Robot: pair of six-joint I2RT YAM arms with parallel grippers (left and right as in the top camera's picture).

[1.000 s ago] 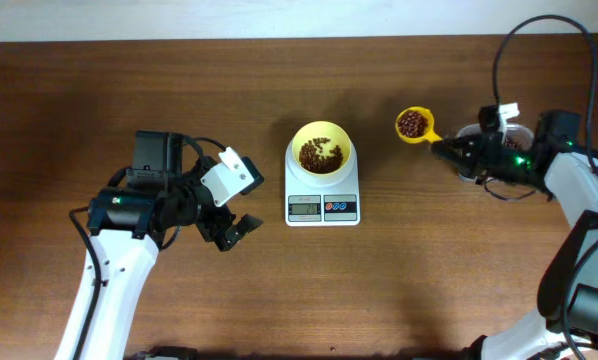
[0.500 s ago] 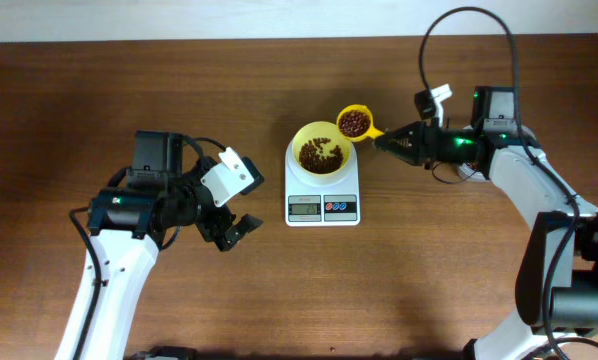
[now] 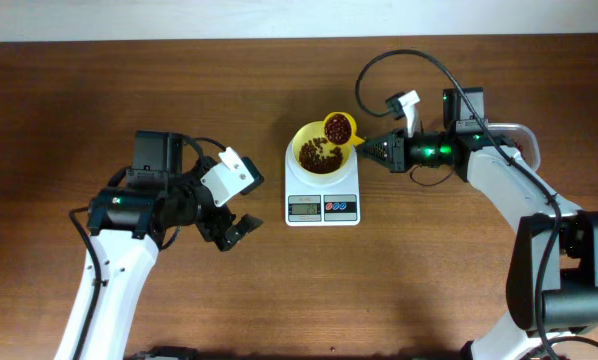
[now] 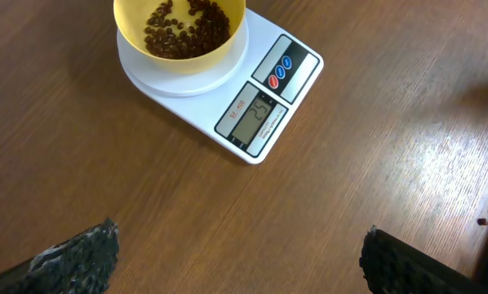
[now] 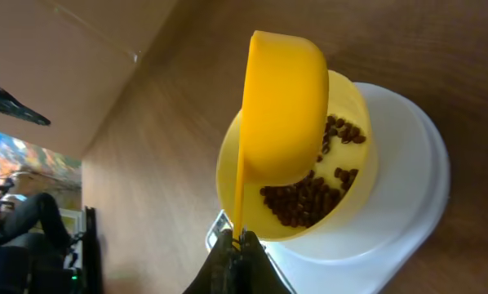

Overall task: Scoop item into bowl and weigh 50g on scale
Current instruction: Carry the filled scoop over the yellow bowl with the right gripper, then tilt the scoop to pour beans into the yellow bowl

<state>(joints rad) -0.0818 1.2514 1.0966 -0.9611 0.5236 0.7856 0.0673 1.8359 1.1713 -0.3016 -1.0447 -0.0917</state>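
The pale yellow bowl [image 3: 305, 138] stands on the white scale [image 3: 322, 207] at the table's middle, with dark red-brown beans [image 3: 320, 156] in its bottom. My right gripper [image 3: 367, 150] is shut on the handle of the orange-yellow scoop [image 3: 338, 127], which hangs tilted over the bowl's right rim with beans still in it. The right wrist view shows the scoop [image 5: 285, 106] from below, above the bowl [image 5: 228, 167] and the beans [image 5: 305, 200], with the gripper [image 5: 238, 238] pinching the thin handle. My left gripper [image 3: 234, 232] stays open left of the scale [image 4: 260, 114], nothing between its fingers [image 4: 81, 253].
The table's far edge [image 3: 279, 40] runs along the top of the overhead view. A black cable [image 3: 379, 60] loops above the right arm. A small dark speck [image 4: 482, 220] lies on the wood right of the left gripper.
My right gripper has carried the loaded scoop leftwards from the table's right side to the bowl and tipped it over the rim. The left arm has not moved.
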